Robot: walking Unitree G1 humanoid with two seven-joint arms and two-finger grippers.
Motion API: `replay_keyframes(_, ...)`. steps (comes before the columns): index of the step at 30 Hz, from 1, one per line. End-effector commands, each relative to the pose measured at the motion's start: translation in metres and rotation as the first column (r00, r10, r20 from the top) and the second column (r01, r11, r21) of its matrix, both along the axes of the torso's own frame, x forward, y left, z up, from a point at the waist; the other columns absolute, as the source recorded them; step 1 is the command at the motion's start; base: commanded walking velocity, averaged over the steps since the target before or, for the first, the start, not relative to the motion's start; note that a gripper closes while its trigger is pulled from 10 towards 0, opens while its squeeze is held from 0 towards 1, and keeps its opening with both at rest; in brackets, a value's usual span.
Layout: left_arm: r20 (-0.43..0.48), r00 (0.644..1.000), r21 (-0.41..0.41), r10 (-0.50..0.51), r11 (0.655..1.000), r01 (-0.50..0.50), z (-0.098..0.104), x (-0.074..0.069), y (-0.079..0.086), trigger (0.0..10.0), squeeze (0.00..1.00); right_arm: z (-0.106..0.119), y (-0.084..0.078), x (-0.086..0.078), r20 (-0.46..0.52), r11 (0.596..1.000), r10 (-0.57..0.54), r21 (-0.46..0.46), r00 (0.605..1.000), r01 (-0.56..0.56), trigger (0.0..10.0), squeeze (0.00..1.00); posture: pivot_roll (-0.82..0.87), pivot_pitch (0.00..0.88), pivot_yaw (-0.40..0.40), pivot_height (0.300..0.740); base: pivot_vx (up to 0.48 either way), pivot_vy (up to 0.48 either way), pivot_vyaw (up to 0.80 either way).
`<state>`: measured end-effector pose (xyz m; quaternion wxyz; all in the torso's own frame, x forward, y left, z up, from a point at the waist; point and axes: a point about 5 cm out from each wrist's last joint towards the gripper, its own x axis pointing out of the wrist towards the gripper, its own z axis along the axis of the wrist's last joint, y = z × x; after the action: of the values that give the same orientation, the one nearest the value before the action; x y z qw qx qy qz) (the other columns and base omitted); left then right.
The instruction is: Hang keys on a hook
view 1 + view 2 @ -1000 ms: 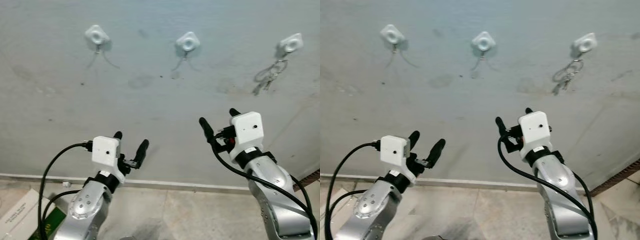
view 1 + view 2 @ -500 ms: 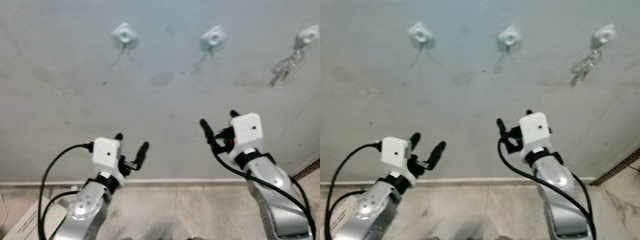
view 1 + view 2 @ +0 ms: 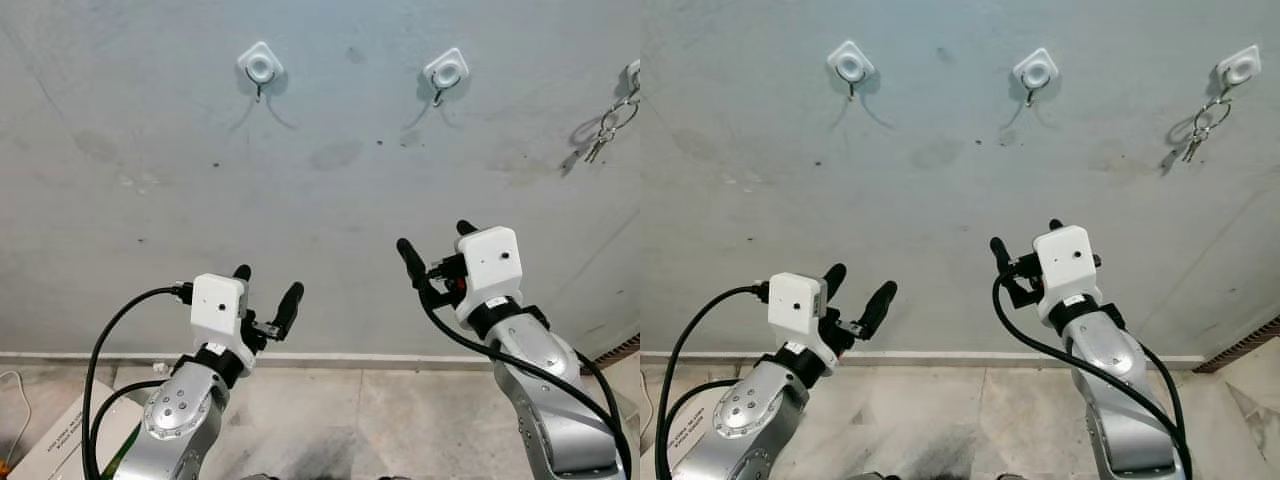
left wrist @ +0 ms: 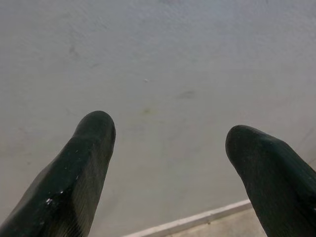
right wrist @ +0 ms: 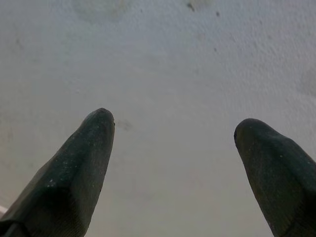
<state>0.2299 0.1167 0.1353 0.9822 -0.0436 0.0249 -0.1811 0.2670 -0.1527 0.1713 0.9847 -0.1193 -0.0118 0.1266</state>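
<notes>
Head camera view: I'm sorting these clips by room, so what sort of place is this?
Probably a home entryway or hallway wall. Three white stick-on wall hooks sit in a row on a bare grey wall, a bunch of metal keys hangs from the rightmost, and a tiled floor lies below.

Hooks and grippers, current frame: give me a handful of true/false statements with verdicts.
1. The keys hang from the rightmost hook. True.
2. The right gripper is shut on the keys. False: its fingers are spread with nothing between them, and the keys are up on the wall.
3. The left hook and middle hook carry nothing. True.
4. The left gripper touches the left hook. False: it sits well below it, open, pointing at bare wall.
5. Five hooks are mounted on the wall. False: three are in sight.
</notes>
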Motion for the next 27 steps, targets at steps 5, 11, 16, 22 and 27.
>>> replay_keyframes(5,-0.008,1.000,0.015,-0.004,1.000,0.005,-0.0021,0.0000,0.0012,10.0,0.00,-0.0006,-0.0015,0.0004,0.002,1.000,-0.003,-0.003,1.000,0.003,10.0,0.00,-0.04,0.107,0.026,0.740,-0.320,0.000,0.00)
replay_keyframes(11,-0.006,1.000,0.016,-0.007,1.000,0.007,-0.0022,0.0004,0.0005,10.0,0.00,-0.0006,-0.0015,0.0006,0.003,1.000,-0.001,-0.003,1.000,0.001,10.0,0.00,-0.04,0.104,0.026,0.740,-0.324,0.000,0.00)
replay_keyframes(16,-0.005,1.000,0.015,-0.005,1.000,0.005,-0.0021,0.0005,0.0003,10.0,0.00,-0.0003,-0.0015,0.0009,0.005,1.000,-0.001,-0.004,1.000,0.001,10.0,0.00,-0.04,0.104,0.025,0.740,-0.322,0.000,0.00)
replay_keyframes(22,-0.005,1.000,0.014,-0.003,1.000,0.003,-0.0019,0.0008,0.0002,10.0,0.00,-0.0002,-0.0015,0.0014,0.006,1.000,-0.002,-0.002,1.000,0.002,10.0,0.00,-0.04,0.106,0.024,0.740,-0.317,0.000,0.00)
replay_keyframes(27,-0.005,1.000,0.013,-0.001,1.000,0.001,-0.0019,0.0007,0.0003,10.0,0.00,-0.0003,-0.0015,0.0013,0.006,1.000,-0.003,-0.002,1.000,0.003,10.0,0.00,-0.04,0.107,0.024,0.740,-0.313,0.000,0.00)
